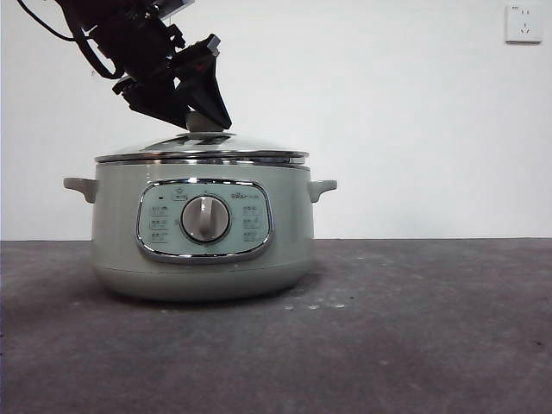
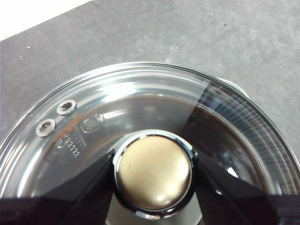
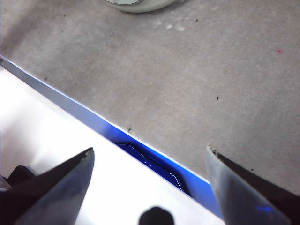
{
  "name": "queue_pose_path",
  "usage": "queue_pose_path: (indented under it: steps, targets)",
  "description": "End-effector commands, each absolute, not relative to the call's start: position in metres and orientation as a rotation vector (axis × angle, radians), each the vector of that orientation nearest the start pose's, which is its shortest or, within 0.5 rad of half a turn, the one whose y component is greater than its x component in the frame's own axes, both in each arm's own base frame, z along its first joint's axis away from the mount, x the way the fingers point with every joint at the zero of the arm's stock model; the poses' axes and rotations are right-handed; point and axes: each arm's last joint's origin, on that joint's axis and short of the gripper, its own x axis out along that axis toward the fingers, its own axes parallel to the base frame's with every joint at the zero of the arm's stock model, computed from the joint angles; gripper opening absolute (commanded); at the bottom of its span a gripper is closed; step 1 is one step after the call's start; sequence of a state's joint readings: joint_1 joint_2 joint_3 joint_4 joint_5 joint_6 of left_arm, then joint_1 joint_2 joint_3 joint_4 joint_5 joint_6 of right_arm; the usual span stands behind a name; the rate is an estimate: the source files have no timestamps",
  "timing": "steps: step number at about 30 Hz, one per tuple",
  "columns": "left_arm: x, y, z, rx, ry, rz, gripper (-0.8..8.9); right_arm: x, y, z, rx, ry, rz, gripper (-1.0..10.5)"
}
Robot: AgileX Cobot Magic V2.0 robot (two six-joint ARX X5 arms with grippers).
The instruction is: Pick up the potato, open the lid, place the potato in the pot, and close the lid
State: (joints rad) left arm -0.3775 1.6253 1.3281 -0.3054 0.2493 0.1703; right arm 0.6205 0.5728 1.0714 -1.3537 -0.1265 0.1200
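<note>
Grey mat (image 1: 414, 345): a dark, matte cover is seen over the whole table; pale specks lie on it just in front of the pot.
Pot (image 1: 116, 233): the sage-green electric pot is stood upright on the mat, left of centre in the front view, with its chrome-framed control panel (image 1: 203, 220) and silver dial (image 1: 205, 218) turned toward the camera.
Lid (image 1: 259, 148): the glass lid is held slightly tilted over the pot's rim, with a dark gap at the right, so the pot is judged not quite closed.
Left gripper (image 1: 200, 119): it is lowered at a slant from the upper left onto the lid's centre; in the left wrist view its two black jaws are set on either side of the knob (image 2: 153, 173), touching or nearly touching it. The knob is taken as pinched, though the contact itself is partly hidden.
Right gripper (image 3: 149, 187): its jaws are spread wide with nothing between them; it is held over the mat's near edge, well apart from the pot, and is taken to be waiting.
Potato: none is seen in any view; whether it lies inside the pot cannot be told, since the glass shows only reflections.
Key relation: the knob sits directly between the left jaws, on the lid's upright axis, so a slight lowering to seat the lid, then a release, would be called for; the left arm is by far the nearer.
</note>
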Motion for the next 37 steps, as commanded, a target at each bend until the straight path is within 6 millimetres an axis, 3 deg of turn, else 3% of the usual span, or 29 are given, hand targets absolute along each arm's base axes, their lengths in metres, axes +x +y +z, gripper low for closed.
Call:
queue_pose_path:
  steps: [1,11,20,26,37]
  targets:
    - [0.337,-0.143,0.306,0.212,0.521,-0.677,-0.09,0.037,0.031,0.342,-0.103,0.893,0.640,4.0]
    - [0.347,-0.147,0.281,0.218,0.617,-0.680,-0.09,0.037,0.031,0.341,-0.107,0.895,0.641,4.0]
    - [0.347,-0.147,0.280,0.211,0.629,-0.679,0.13,0.038,0.031,0.342,-0.107,0.880,0.645,4.0]
    - [0.347,-0.147,0.279,0.211,0.631,-0.679,3.22,0.038,0.032,0.343,-0.104,0.872,0.646,4.0]
    - [0.346,-0.146,0.294,0.205,0.599,-0.676,3.28,0.039,0.032,0.343,-0.107,0.870,0.639,4.0]
